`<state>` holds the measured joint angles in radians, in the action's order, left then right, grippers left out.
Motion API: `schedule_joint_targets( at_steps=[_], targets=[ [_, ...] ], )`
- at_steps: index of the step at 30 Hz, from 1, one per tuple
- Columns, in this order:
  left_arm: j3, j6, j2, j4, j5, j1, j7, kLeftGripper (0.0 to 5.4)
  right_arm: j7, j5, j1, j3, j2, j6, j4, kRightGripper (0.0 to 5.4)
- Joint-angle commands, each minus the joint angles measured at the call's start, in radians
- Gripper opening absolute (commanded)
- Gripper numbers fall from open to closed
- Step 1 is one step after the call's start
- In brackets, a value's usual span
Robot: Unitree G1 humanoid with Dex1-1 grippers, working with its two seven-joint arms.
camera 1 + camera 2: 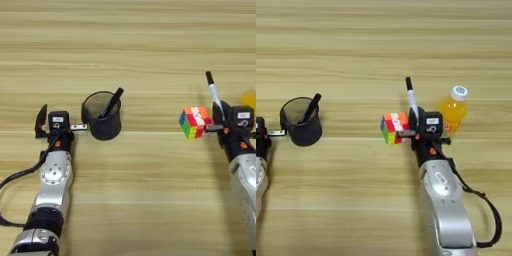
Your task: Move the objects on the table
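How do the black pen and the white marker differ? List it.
The black pen is black all over; the white marker has a white body and a black cap.
The black pen stands tilted inside the black mesh pen cup; the white marker is gripped by the right gripper, above the table.
Both are slim writing tools pointing up and away.

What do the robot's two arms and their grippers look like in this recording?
Both arms have silver-grey metal forearms with black wrist housings, small orange dots and a white label on each. The left gripper and right gripper have black fingers. A black cable loops beside each forearm, and the left arm has a black band lower down.
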<state>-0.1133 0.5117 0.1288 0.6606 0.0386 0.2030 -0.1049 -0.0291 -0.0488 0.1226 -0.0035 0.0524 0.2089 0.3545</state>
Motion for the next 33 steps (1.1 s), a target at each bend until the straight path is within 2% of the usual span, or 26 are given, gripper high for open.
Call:
schedule_joint_targets(
  at_steps=[1,15,20,22,24,33],
  targets=[
    [0.001,-0.016,0.003,-0.003,0.005,0.0,0.0,5.4,-0.014,-0.015,0.007,-0.028,0.016,0.01,-0.047,0.67],
    [0.001,-0.018,0.002,-0.006,0.005,-0.001,0.0,5.4,-0.029,0.005,0.005,-0.021,0.022,-0.032,-0.229,0.67],
    [0.001,-0.019,0.002,-0.011,0.005,-0.003,0.0,5.4,-0.03,0.008,0.002,-0.019,0.019,-0.042,-0.249,0.67],
    [0.001,-0.02,0.002,-0.011,0.005,-0.003,0.0,5.4,-0.029,0.01,0.001,-0.019,0.02,-0.042,-0.249,1.06],
    [0.001,-0.02,0.002,-0.009,0.005,-0.003,0.0,5.4,-0.029,0.011,0.0,-0.018,0.018,-0.05,-0.248,1.23],
    [0.002,-0.017,0.002,-0.002,0.007,0.001,-0.002,5.4,-0.036,0.012,-0.002,-0.007,0.01,-0.158,-0.2,2.33]
  ],
)
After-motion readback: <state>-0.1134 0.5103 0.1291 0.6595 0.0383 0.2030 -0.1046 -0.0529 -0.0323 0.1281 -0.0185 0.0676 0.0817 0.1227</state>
